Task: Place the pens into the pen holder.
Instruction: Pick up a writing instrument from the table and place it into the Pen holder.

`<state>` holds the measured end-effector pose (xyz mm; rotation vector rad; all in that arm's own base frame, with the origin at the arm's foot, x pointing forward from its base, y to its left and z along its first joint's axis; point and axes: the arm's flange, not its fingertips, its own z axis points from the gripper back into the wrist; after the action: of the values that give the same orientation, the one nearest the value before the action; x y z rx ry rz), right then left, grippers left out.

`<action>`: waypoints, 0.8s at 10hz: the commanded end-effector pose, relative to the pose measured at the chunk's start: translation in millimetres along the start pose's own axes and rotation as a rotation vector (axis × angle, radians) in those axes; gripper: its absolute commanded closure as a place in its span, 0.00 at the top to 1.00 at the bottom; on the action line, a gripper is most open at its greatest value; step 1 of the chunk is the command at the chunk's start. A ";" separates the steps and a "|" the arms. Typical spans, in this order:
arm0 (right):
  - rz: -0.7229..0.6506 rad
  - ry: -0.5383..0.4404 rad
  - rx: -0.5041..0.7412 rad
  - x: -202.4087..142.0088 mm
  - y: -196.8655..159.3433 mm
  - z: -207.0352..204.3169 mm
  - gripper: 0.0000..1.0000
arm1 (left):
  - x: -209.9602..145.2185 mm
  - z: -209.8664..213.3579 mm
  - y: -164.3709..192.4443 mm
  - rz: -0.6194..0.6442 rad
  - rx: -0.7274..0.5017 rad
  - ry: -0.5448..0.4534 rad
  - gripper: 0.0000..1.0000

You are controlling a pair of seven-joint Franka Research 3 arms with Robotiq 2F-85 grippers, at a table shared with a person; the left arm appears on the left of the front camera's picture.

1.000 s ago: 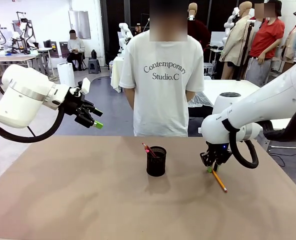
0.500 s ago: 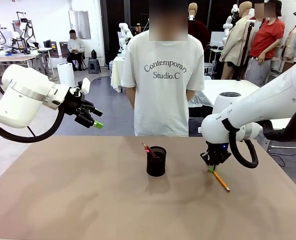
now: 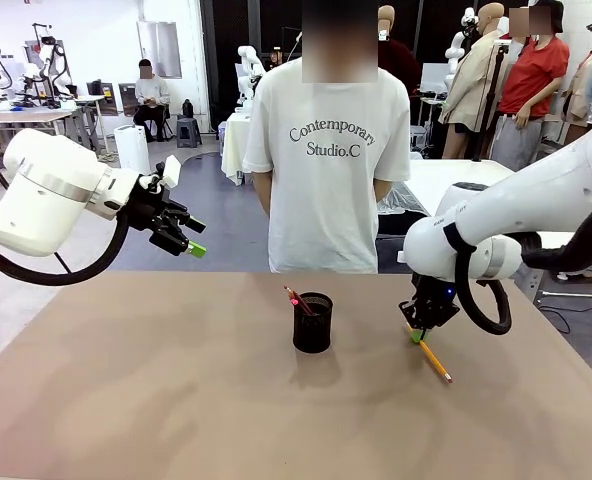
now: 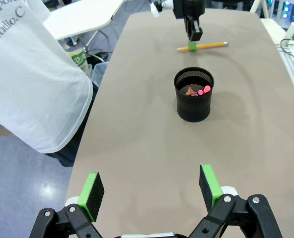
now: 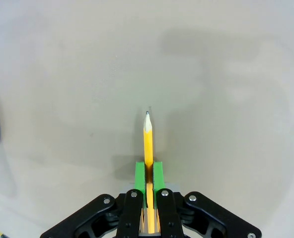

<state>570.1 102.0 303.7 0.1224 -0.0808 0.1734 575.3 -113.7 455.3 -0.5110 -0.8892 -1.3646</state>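
Note:
The black mesh pen holder point(image 3: 312, 325) stands mid-table, also in the left wrist view point(image 4: 193, 101). Several pens point(image 3: 297, 299) lean in it, and their pink and red ends point(image 4: 203, 90) show inside the rim. My right gripper point(image 3: 417, 336) is shut on the yellow-orange pencil point(image 3: 435, 361) to the right of the holder, low over the table. In the right wrist view the pencil point(image 5: 148, 136) runs straight out between the green pads point(image 5: 140, 173), with its tip close to the tabletop. My left gripper point(image 3: 195, 238) hangs open and empty, high at the left point(image 4: 151, 186).
A person in a white T-shirt point(image 3: 326, 150) stands at the table's far edge, directly behind the holder, with no hands in sight. The brown tabletop point(image 3: 156, 400) is bare around the holder. The table's right edge point(image 4: 288, 64) runs near the pencil.
My right gripper has shifted slightly left with the pencil, and the arm above it has turned. The left arm and the holder have not moved.

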 end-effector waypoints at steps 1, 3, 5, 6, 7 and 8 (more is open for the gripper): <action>0.029 -0.060 0.108 -4.9 -9.9 27.0 0.00 | 1.0 1.3 1.9 -0.007 0.001 0.005 1.00; 0.046 -0.107 0.191 -3.2 -14.9 62.2 0.00 | 1.0 1.3 1.9 -0.007 0.001 0.005 1.00; 0.080 -0.185 0.322 -3.3 -20.1 92.2 0.00 | 1.0 1.3 1.9 -0.007 0.001 0.005 1.00; 0.125 -0.240 0.405 -5.6 -20.7 104.6 0.00 | 1.0 1.3 1.9 -0.007 0.001 0.005 1.00; 0.200 -0.309 0.481 -7.4 -20.4 117.0 0.00 | 1.0 1.3 1.9 -0.007 0.001 0.005 1.00; 0.266 -0.351 0.567 -11.9 -19.3 125.0 0.00 | 1.0 1.3 1.9 -0.007 0.001 0.005 1.00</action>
<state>561.2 78.4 429.0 0.5871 -0.3841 0.3395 575.3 -113.6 455.2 -0.5110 -0.8892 -1.3646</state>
